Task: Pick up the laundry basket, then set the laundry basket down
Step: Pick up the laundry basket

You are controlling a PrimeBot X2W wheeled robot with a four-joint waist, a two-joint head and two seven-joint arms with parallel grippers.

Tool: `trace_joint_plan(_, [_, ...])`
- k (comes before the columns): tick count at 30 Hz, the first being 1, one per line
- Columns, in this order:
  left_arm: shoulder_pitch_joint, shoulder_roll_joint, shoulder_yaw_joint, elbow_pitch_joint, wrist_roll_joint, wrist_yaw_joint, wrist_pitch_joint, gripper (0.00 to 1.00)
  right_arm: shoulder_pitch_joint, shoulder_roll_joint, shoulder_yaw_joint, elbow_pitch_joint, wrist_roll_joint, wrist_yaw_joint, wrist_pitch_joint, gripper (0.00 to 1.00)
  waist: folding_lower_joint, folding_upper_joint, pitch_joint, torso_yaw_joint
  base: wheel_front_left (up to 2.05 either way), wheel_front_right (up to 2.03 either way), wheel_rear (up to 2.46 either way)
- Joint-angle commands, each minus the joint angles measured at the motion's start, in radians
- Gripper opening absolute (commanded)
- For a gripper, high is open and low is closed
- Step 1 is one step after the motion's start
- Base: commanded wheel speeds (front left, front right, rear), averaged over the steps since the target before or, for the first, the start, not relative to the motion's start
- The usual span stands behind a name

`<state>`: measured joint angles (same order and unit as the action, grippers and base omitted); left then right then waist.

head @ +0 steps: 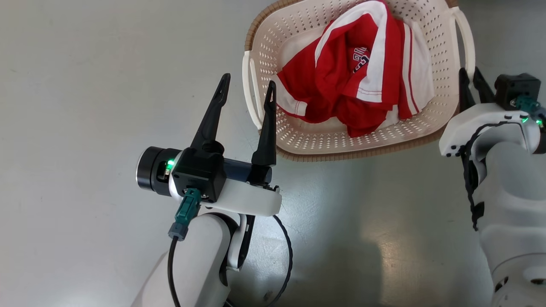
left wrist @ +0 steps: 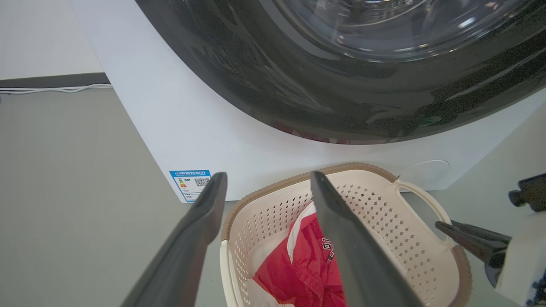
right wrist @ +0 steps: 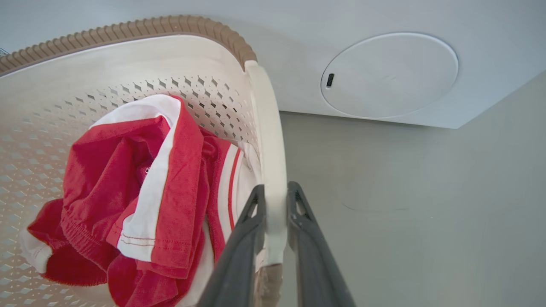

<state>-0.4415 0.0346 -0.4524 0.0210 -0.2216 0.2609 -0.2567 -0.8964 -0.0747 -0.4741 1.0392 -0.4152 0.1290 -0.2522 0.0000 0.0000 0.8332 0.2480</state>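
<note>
Grey floor (head: pixel 85 85) was noted under everything, with a white washer (left wrist: pixel 192 119) just beyond the fingertips of both arms. The laundry basket (head: pixel 298 140) was seen sitting on that floor, between the two grippers.

The right gripper (right wrist: pixel 276 187) was clenched on the right handle (right wrist: pixel 271 140), one finger on each side of the loop. The left gripper (head: pixel 248 81) was spread wide and nothing was held. The left handle (left wrist: pixel 222 256) lay below its jaws, untouched.

The basket was judged light, made of thin, fairly stiff plastic with perforated walls likely to flex. The loops were judged smooth and liable to slip. A hold on both handles was judged best, so that the basket would be kept level. The red-and-white garment (head: pixel 341 68) inside was judged soft, with little weight added.

Dark print was seen on the garment but could not be read. A blue sticker (left wrist: pixel 190 182) with a QR code was noted on the washer, its text too small to be read.
</note>
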Motion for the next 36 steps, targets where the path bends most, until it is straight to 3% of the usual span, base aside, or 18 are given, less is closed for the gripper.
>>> trace_joint_plan(1, [-0.005, 0.016, 0.031, -0.019, -0.001, 0.004, -0.005, 1.00, 0.043, 0.024, 0.030, -0.013, 0.021, 0.002, -0.010, 0.00, 0.0000, 0.0000, -0.003, -0.003, 0.00, 0.00, 0.00])
trace_joint_plan(36, [-0.002, 0.016, 0.058, -0.004, 0.017, -0.015, -0.005, 1.00, 0.204, 0.024, 0.205, -0.005, 0.334, 0.002, -0.010, 0.00, 0.0000, 0.0000, -0.051, -0.048, 0.00, 0.00, 0.00])
